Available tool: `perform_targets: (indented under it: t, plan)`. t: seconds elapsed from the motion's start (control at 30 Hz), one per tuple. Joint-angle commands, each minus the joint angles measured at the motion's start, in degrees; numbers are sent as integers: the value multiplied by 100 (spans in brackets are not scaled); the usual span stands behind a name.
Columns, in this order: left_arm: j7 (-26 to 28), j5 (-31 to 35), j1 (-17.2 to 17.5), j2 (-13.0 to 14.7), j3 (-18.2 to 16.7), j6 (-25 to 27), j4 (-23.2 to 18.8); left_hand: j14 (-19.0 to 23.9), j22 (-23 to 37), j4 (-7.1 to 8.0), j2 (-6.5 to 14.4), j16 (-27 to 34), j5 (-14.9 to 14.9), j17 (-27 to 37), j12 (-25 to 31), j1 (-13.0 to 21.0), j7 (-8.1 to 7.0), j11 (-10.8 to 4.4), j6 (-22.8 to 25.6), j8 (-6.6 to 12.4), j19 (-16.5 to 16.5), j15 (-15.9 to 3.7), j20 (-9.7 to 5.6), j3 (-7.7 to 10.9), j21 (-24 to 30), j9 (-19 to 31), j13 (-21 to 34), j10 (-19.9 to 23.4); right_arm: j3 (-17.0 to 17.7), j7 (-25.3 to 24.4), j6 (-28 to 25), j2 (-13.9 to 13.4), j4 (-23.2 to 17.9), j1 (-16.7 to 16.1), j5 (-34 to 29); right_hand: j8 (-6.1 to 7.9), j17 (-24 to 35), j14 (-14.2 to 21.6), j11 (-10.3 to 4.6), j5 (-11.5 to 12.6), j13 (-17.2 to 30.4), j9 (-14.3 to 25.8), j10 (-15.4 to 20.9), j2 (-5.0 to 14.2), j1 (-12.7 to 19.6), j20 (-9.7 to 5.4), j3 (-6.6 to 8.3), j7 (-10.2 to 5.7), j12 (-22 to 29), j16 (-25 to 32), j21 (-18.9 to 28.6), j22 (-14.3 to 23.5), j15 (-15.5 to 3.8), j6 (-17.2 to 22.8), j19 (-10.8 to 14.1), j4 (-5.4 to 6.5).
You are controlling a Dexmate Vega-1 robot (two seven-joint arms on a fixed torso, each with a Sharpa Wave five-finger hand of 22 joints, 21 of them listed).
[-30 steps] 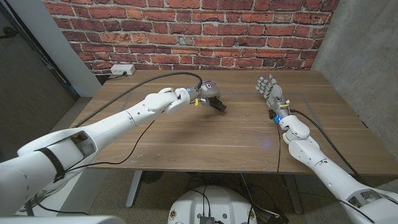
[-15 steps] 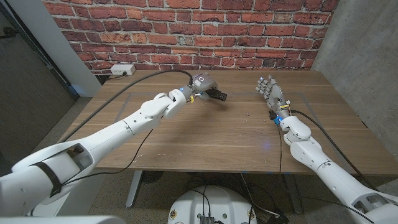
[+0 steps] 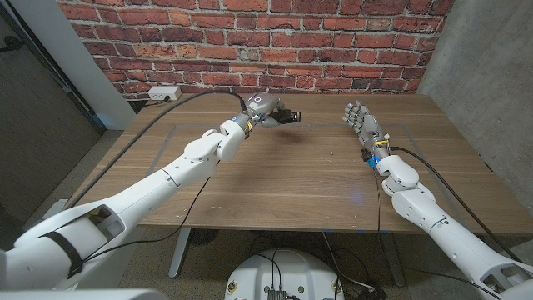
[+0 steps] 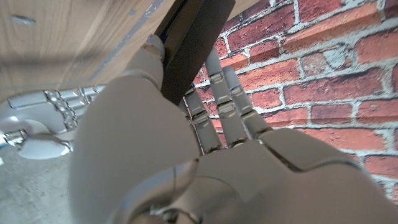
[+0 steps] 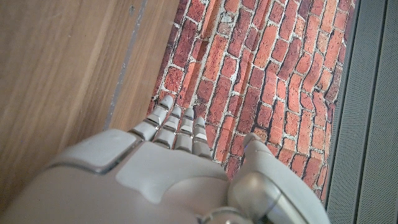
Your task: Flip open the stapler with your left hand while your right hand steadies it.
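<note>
I stand at a wooden table (image 3: 291, 179) with a brown grained top, and a thin pale line runs across it as a rectangle outline on the far half. Behind the table rises a red brick wall (image 3: 250, 42) with pale mortar. A grey concrete wall (image 3: 491, 75) closes the room on the right, and a dark panel (image 3: 33, 108) with a pale frame stands on the left. A white power strip (image 3: 162, 94) lies at the far left corner of the table against the bricks, and a black cable (image 3: 166, 125) runs from that side along my left arm.

My left hand (image 3: 265, 108) is raised over the far middle of the table and it grips the stapler (image 3: 287, 116), a black bar that sticks out to the right of my fingers. In the left wrist view the stapler (image 4: 193, 46) passes as a dark bar between my thumb and my fingers (image 4: 227, 102), which are curled around it; I cannot tell whether it is flipped open.

My right hand (image 3: 364, 125) is held level above the far right part of the table, well apart from the stapler, holding nothing, with its fingers straight and slightly spread. In the right wrist view my right hand (image 5: 180, 155) points its fingers (image 5: 177, 124) toward the brick wall, above the wood
</note>
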Motion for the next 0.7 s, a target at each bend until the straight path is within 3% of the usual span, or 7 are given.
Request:
perform_targets:
  t: [0.03, 0.4, 0.43, 0.47, 0.7]
  plan:
    - [-167, -1567, 232, -199, -448, 76, 4, 863, 32, 7, 400, -16, 21, 554, 2, 342, 501, -80, 596, 9, -4, -1366, 10, 53, 61, 36, 314, 679, -31, -212, -161, -158, -249, -79, -208, 42, 16, 143, 15, -12, 15, 12, 66, -1, 167, -180, 34, -8, 27, 44, -2, 17, 0, 118, 150, -123]
    - [-1011, -3061, -12, -292, -588, 108, 235, 881, 42, 5, 388, -58, 6, 573, -25, 351, 534, -82, 576, -11, -40, -1365, 35, 65, 130, 60, 347, 673, -71, -254, -177, -251, -304, -58, -391, 61, 16, 254, 24, -40, 16, 16, 73, -6, 372, -166, 80, -2, 13, 37, -15, 20, 0, 255, 237, -299]
    - [-1091, -3143, -57, -290, -570, 105, 265, 882, 42, 4, 388, -61, 6, 574, -28, 352, 544, -75, 574, -12, -47, -1365, 38, 66, 133, 63, 349, 670, -77, -246, -164, -254, -295, -51, -407, 46, 17, 283, 82, -64, 28, 18, 422, -46, 521, -170, 96, -1, 123, 22, -54, 20, 11, 273, 243, -438]
    - [-1220, -3238, -123, -286, -547, 129, 293, 884, 44, 6, 389, -69, 4, 577, -31, 353, 547, -79, 576, -12, -56, -1363, 39, 69, 144, 68, 355, 673, -82, -228, -151, -255, -282, -40, -413, 34, 23, 268, 62, -79, 28, 22, 411, -60, 577, -169, 87, -6, 102, 4, -72, 25, 0, 283, 256, -493]
    - [-1978, -3778, -596, -305, -358, 181, 583, 885, 52, -2, 384, -107, -4, 589, -53, 373, 576, -51, 570, -21, -102, -1362, 52, 85, 193, 90, 384, 663, -124, -229, -154, -306, -292, 4, -542, 36, 22, 273, 27, -86, 26, 24, 456, -36, 667, -193, 104, -48, 104, -4, -96, 28, -24, 322, 254, -553]
